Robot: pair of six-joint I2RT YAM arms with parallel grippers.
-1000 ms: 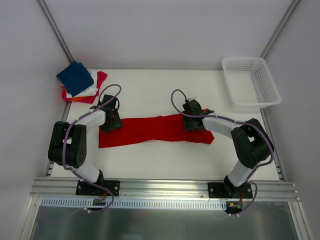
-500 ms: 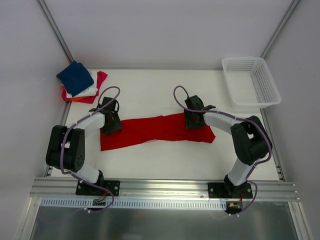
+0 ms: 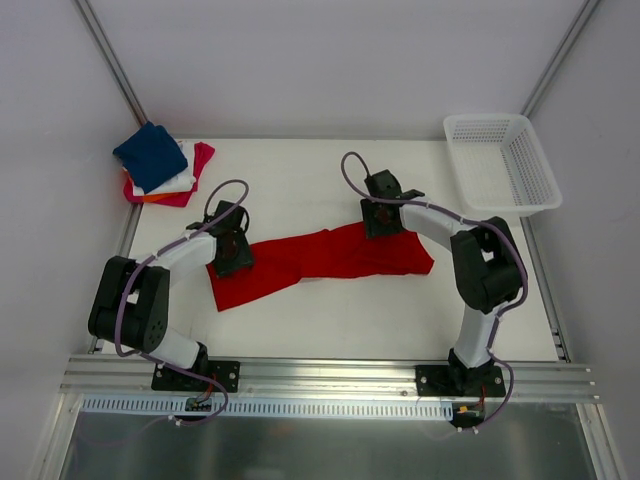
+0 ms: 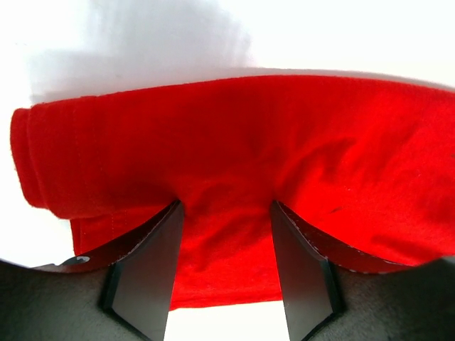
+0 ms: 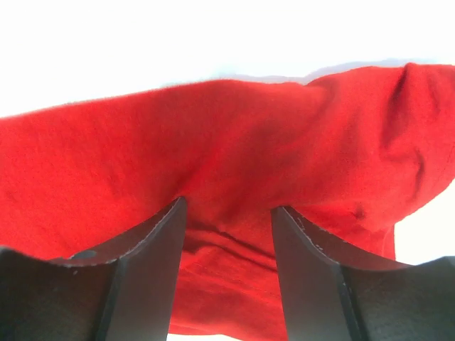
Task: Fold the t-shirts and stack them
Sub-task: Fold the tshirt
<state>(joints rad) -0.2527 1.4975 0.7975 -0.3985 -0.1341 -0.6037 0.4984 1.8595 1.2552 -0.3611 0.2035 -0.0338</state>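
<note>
Top external, both arms stretched low, left jaws and right jaws part open, pressing on red shirt [image 3: 330, 255]

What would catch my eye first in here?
A bright red t-shirt lies stretched across the middle, its ends under the part-open left fingers and right fingers. A stack of folded shirts, navy on top, sits in the far left corner, and a white mesh basket far right.

A red t-shirt [image 3: 330, 255], folded into a long narrow band, lies flat across the middle of the frame, its left end angled toward the lower left. At upper left sits a stack of folded tees: navy tee [image 3: 150, 155] on top, then white tee [image 3: 181, 180], orange tee [image 3: 150, 198] and magenta tee [image 3: 203, 157].
</note>
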